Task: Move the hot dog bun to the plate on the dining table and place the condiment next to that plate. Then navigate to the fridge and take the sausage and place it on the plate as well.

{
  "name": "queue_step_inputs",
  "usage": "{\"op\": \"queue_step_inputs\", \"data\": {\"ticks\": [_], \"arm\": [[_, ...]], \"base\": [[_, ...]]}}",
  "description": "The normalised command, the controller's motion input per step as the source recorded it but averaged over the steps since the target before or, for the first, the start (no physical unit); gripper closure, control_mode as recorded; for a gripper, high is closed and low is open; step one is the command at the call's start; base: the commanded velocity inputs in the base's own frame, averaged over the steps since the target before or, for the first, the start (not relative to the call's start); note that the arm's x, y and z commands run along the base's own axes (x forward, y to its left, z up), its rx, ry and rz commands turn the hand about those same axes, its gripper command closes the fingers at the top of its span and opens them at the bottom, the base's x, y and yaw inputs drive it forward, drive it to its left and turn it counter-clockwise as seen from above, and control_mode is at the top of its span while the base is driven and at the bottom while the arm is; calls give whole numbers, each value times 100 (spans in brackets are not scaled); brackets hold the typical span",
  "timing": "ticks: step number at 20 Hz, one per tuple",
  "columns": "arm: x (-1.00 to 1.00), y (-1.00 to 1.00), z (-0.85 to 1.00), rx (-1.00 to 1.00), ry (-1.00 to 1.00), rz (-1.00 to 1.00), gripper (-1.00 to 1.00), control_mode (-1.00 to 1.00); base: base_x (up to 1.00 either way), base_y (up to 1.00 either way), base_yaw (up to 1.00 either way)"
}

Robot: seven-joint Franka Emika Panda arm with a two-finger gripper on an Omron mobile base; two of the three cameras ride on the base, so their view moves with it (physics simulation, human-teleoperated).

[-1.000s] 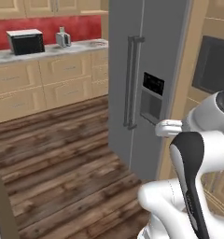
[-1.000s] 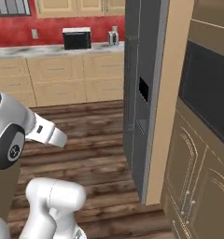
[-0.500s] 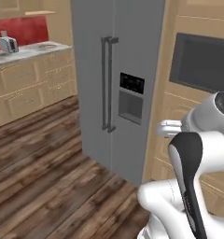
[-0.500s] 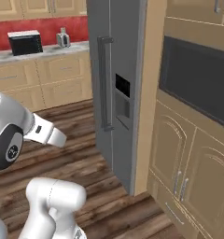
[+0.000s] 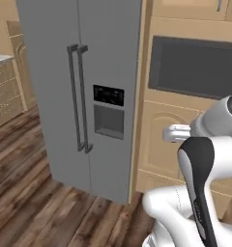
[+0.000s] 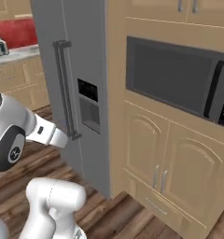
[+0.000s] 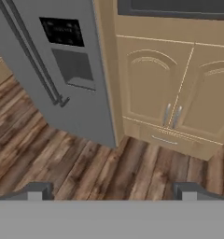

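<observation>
Step in hand: I judge drive to fridge [image 5: 84, 87], final approach. Fridge: ahead-left, both doors closed, handles [image 5: 79, 96] at centre seam. Sausage: presumably inside. End effector [image 7: 111, 191]: fingers spread wide, empty. Next: I square up, reach handle, pull door.

No readable text, label or number shows on anything in view.

Both base views face the closed fridge [image 5: 84, 91] from behind the arm, hand view looks down at its foot and the wooden cabinet doors [image 7: 172, 93].
</observation>
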Motion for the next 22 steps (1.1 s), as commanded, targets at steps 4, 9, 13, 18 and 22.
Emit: {"op": "queue_step_inputs", "data": {"ticks": [4, 9, 13, 18, 22], "arm": [[0, 0, 0, 0, 0, 0, -100, 100], [0, 0, 0, 0, 0, 0, -100, 100], [0, 0, 0, 0, 0, 0, -100, 100], [0, 0, 0, 0, 0, 0, -100, 100], [0, 0, 0, 0, 0, 0, -100, 100]], "base": [[76, 73, -55], [13, 98, -51], [0, 99, -45], [-16, 83, -33], [-22, 65, -25]]}}
